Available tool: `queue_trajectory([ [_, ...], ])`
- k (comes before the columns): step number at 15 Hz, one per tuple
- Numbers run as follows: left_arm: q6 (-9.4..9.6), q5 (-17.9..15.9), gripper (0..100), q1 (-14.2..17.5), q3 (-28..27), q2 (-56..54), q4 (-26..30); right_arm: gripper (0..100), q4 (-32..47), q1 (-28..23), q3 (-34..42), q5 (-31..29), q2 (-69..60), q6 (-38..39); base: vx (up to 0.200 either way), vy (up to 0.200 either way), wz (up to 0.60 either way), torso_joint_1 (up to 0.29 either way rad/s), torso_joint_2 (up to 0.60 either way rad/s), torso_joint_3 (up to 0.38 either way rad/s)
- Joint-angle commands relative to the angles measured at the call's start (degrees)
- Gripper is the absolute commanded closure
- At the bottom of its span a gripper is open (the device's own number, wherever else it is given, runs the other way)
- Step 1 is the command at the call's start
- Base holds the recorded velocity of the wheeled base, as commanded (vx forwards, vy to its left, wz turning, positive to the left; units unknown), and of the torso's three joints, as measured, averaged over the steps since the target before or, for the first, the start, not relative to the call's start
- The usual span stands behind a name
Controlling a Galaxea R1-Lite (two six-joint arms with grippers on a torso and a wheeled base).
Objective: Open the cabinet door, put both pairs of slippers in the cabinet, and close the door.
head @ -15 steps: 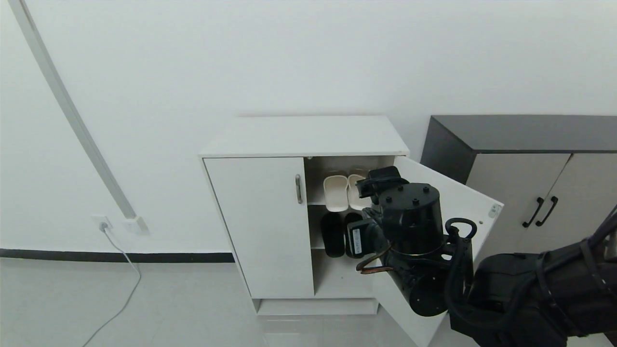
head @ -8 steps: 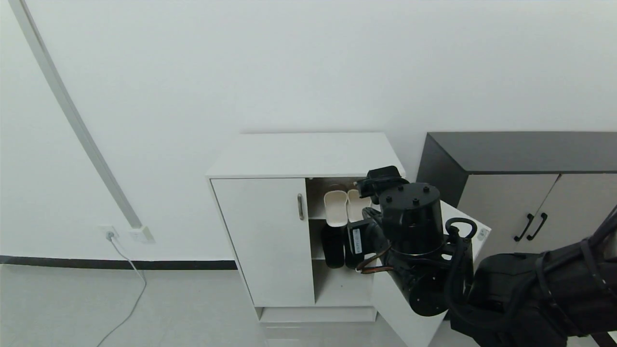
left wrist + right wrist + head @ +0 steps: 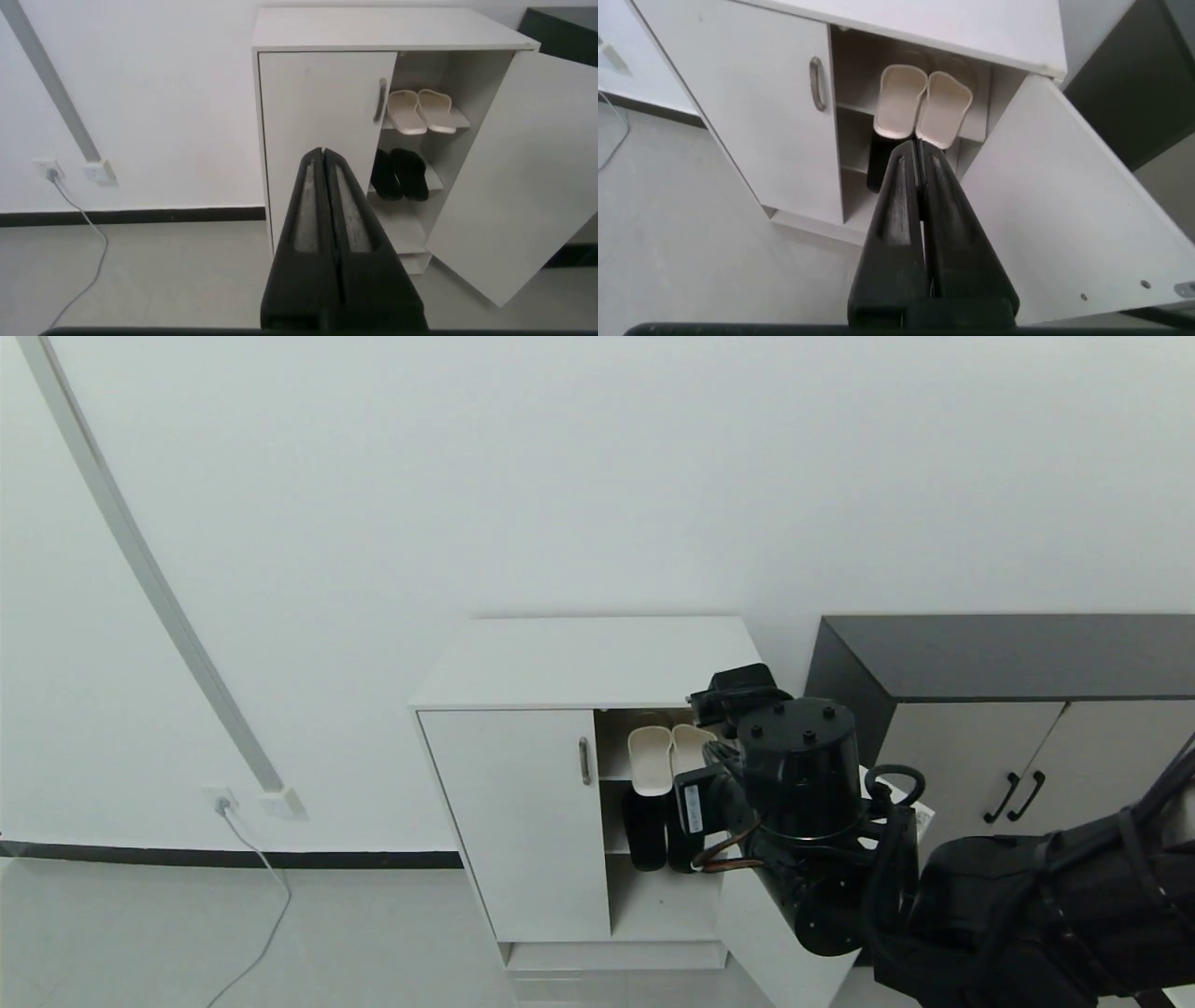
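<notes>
Both pairs lay in the cabinet (image 3: 579, 663), the white slippers (image 3: 651, 756) shelved at 12 o'clock from the black slippers (image 3: 644, 831), so only closing seemed left. The door (image 3: 505, 168) hung open toward 4 o'clock. Left jaws and right jaws were pressed together, empty, the right facing the opening, likely readied to push the door.

Both the left end effector (image 3: 322, 154) and right end effector (image 3: 921, 149) are clamped closed.
</notes>
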Motion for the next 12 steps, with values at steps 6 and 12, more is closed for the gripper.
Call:
queue_trajectory([
  [6,-0.09,0.01,100,-0.01,0.00,-0.01,0.00,100,-0.44,0.01,0.44,-0.01,0.68,-0.01,0.000,0.000,-0.40,0.062,-0.13,-0.063],
  [12,-0.09,0.01,100,-0.01,0.00,-0.01,0.00,100,-0.44,-0.60,0.44,0.17,0.77,-0.01,0.000,0.000,-0.40,0.005,0.00,0.002],
])
